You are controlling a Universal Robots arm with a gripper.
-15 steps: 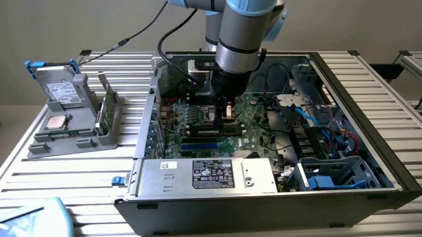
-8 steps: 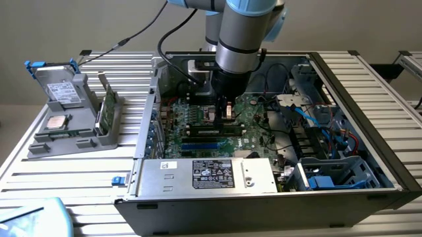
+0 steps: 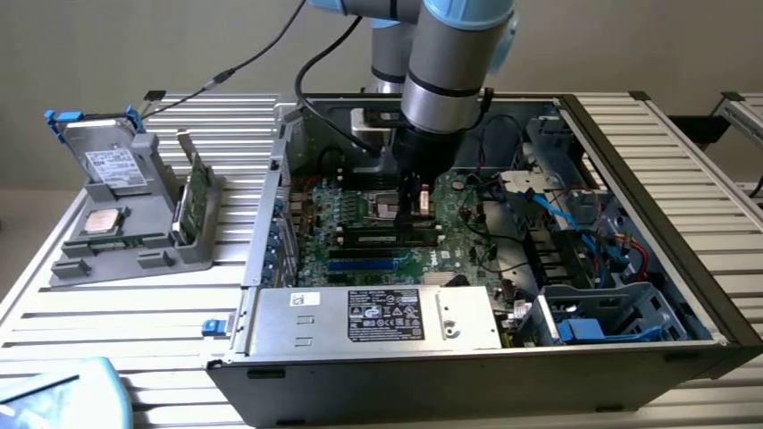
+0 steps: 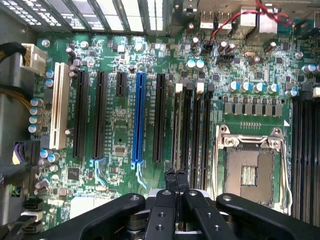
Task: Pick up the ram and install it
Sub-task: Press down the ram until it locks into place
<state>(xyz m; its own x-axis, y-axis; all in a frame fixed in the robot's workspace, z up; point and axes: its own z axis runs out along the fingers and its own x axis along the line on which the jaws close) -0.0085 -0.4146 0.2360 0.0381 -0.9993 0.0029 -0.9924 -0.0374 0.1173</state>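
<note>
Gripper (image 4: 175,176) shut above motherboard (image 4: 125,135)

Slatted metal table with an open computer case on it

The ribbed aluminium table (image 3: 143,322) carries the open computer case (image 3: 477,357), which takes up most of it. Just beside the case, on the exterior view's left, stands a grey parts holder (image 3: 131,241). Near the case's front corner on that same side, a pale blue object (image 3: 66,398) sits at the table's edge.

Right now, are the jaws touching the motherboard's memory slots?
Cannot tell. In the wrist view the gripper holds its shut jaws over the ends of the memory slots, but neither view shows contact or a gap plainly.
</note>
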